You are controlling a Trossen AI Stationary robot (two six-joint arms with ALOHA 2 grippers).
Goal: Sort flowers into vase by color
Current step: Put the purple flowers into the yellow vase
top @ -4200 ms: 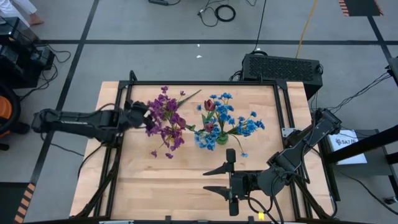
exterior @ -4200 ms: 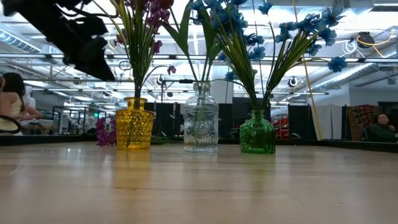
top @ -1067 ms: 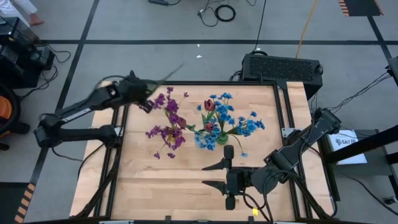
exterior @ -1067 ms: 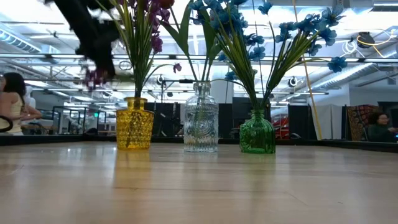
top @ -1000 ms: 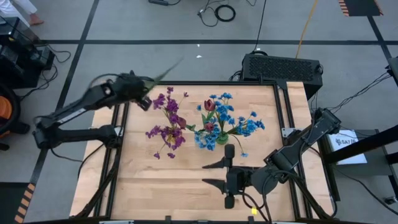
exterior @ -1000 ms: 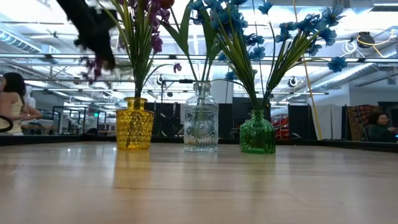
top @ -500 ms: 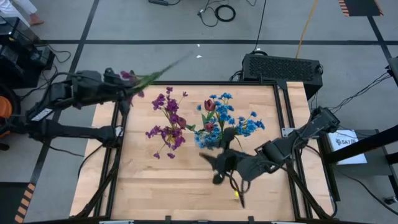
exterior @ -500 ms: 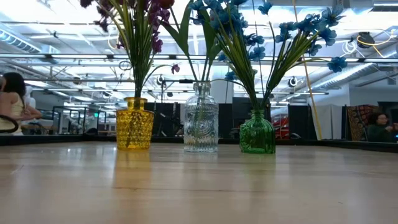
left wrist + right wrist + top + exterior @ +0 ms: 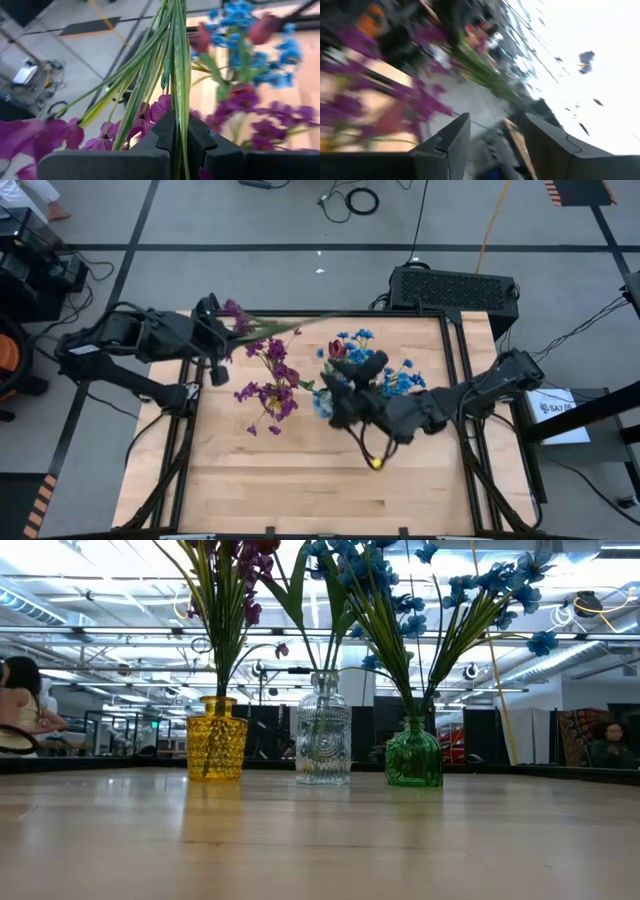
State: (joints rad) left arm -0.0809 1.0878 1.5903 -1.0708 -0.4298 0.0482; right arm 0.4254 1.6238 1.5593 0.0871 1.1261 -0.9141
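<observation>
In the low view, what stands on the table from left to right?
Yellow vase → clear vase → green vase.

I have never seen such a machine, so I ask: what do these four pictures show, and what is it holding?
Two dark robot arms work at a wooden table. One camera looks straight down, one sits at table height, and one rides on each wrist. Three small vases stand in a row: yellow vase with purple flowers, clear vase, and green vase with blue flowers. The left gripper, near the table's far left corner, is shut on a purple sprig, held by its green stems. The right gripper, open, reaches over the blue flowers.
</observation>
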